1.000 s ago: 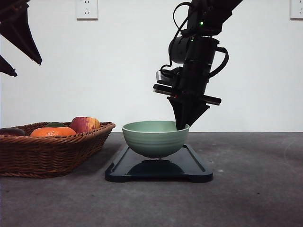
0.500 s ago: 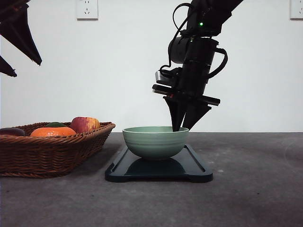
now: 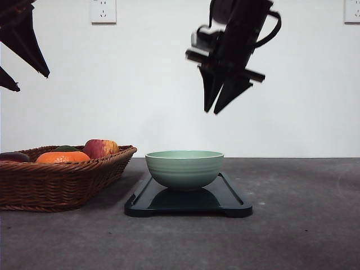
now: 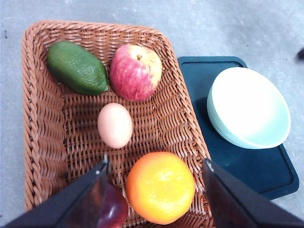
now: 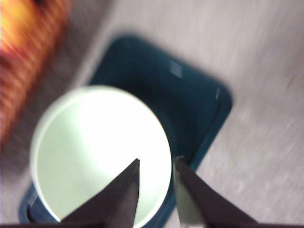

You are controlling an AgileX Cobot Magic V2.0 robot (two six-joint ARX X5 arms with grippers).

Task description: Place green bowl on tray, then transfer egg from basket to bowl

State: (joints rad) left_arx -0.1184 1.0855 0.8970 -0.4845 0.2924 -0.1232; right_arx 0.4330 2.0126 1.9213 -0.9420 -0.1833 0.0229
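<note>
We see the green bowl [image 3: 184,169] side-on from low bench height in front, while both wrist cameras look down on it [image 4: 249,108] [image 5: 100,158] from above.

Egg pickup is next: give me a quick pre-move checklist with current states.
1. Green bowl seated on the tray: ok.
2. Bowl empty, ready for the egg: ok.
3. Right gripper released, above the bowl: ok, jaws slightly apart.
4. Left gripper open above the basket: ok.
5. Egg exposed, apart from the apple and orange: ok.
6. Gripper centred over the egg: not ok, the orange lies between the fingers.
</note>
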